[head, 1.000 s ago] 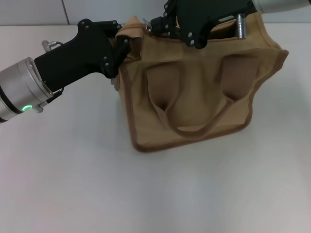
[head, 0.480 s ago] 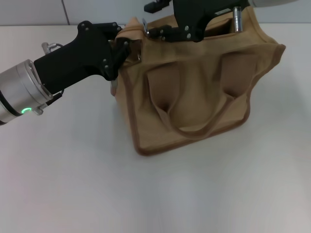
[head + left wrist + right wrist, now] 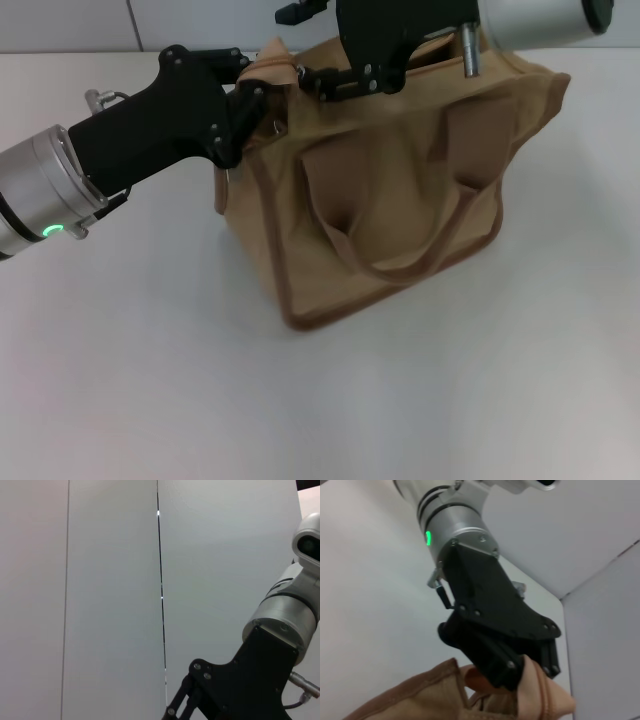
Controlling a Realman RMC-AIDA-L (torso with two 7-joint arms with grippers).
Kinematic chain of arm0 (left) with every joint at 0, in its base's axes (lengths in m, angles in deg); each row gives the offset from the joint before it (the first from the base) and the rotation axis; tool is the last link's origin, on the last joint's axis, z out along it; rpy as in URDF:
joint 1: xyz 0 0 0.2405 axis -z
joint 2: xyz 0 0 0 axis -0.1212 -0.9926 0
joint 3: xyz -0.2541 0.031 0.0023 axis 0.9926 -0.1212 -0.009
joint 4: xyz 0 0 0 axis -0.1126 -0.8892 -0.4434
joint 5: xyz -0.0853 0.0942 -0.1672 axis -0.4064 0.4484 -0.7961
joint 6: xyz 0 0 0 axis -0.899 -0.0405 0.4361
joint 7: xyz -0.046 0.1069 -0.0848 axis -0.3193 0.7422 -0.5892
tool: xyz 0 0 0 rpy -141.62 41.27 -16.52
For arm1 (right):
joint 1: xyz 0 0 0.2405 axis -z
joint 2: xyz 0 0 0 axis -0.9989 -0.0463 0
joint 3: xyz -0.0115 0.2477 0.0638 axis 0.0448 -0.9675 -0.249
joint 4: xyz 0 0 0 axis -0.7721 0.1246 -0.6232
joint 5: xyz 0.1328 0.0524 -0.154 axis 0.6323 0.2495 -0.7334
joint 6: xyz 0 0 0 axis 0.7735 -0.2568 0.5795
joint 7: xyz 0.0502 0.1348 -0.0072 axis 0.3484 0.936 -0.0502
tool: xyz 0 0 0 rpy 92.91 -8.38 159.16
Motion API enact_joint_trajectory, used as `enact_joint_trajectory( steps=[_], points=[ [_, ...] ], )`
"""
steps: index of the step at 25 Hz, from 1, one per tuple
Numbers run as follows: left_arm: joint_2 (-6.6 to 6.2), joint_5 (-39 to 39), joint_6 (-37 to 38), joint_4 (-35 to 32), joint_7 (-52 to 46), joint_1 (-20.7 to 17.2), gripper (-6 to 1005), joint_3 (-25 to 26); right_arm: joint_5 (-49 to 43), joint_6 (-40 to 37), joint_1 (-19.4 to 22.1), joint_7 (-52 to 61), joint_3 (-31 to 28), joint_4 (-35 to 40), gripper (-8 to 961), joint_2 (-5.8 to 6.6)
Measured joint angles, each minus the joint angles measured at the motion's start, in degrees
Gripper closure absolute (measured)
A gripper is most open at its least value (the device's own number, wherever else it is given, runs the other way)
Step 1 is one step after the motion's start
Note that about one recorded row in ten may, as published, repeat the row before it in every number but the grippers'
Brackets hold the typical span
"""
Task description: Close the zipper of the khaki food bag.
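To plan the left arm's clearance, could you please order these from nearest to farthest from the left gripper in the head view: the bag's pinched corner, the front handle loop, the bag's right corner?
1. Pinched corner, in the left gripper itself.
2. Front handle loop, on the bag's near face.
3. Right corner, far side, past the right gripper.

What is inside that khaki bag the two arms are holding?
Nothing can be made out inside the khaki food bag. Its mouth faces away, and the right gripper sits over the top edge, while the left gripper pinches the bag's end corner. Only the outer canvas and front handle show.
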Motion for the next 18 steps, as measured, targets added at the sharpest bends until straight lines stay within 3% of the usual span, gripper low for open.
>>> enact_joint_trajectory(
  steps=[5,14,18],
  points=[
    [0.01,0.0,0.4,0.0,0.0,-0.1,990,0.1,0.0,0.1,0.3,-0.6,0.9,-0.3,382,-0.05],
    [-0.01,-0.8,1.0,0.0,-0.5,-0.4,990,0.1,0.7,-0.1,1.5,-1.3,0.4,-0.5,588,-0.08],
    [-0.09,-0.8,1.3,0.0,-0.8,-0.4,989,0.1,1.0,-0.1,1.9,-1.3,0.4,-0.6,764,-0.07]
  ],
)
